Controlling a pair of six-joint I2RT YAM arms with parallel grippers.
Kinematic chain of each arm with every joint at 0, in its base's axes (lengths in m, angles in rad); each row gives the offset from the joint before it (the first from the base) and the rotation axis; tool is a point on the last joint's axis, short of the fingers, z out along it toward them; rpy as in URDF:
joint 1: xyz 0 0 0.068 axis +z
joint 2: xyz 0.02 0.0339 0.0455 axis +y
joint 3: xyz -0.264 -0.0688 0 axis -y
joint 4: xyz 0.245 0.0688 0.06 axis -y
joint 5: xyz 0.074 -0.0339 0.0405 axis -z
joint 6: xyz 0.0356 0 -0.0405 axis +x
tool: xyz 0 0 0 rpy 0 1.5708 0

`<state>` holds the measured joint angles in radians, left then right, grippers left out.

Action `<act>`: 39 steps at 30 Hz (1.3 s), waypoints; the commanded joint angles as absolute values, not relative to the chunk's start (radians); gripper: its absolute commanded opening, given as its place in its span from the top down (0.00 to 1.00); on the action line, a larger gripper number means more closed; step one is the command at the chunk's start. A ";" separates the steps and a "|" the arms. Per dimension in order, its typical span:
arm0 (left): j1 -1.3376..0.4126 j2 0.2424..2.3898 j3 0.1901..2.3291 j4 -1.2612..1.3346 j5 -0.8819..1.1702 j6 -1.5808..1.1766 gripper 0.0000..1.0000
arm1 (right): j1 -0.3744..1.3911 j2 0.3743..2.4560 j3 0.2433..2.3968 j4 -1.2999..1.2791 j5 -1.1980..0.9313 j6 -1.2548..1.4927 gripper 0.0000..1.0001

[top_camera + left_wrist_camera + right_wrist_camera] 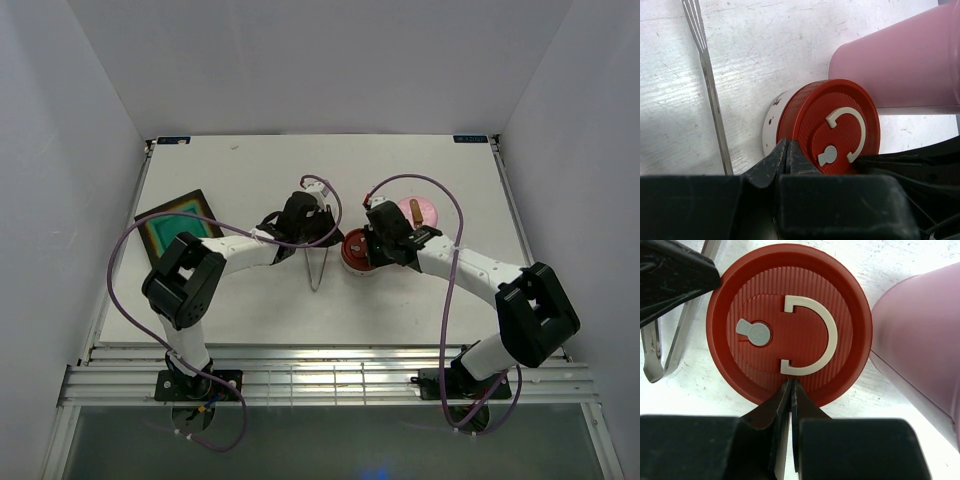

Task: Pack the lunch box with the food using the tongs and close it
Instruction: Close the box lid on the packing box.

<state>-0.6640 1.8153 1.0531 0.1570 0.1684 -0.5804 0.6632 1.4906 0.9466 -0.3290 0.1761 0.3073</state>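
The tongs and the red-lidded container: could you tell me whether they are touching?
Apart. The left wrist view shows a strip of bare table between the tongs and the red-lidded container.

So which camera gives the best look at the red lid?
The right wrist view: the red lid fills the frame face on, its white curved handle and grey tab clear. The left wrist view shows it slanted, its near edge hidden by the left tool. The top view shows it only small.

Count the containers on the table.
3: a black tray with teal inside at the far left; a red-lidded round container at the centre; a pink cup just behind and to its right. More may be hidden.
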 commanded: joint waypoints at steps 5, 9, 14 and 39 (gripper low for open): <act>-0.669 1.842 1.084 0.094 0.121 -0.561 0.92 | 0.673 1.486 0.879 -0.255 0.112 0.324 0.92; -0.669 1.835 1.085 0.081 0.097 -0.558 0.92 | 0.675 1.477 0.828 -0.198 0.075 0.339 0.92; -0.667 1.809 1.089 0.074 0.072 -0.557 0.92 | 0.699 1.496 0.873 -0.193 0.060 0.342 0.92; -0.667 1.608 1.058 0.103 0.198 -0.515 0.87 | 0.704 1.417 0.967 -0.345 0.262 0.287 0.92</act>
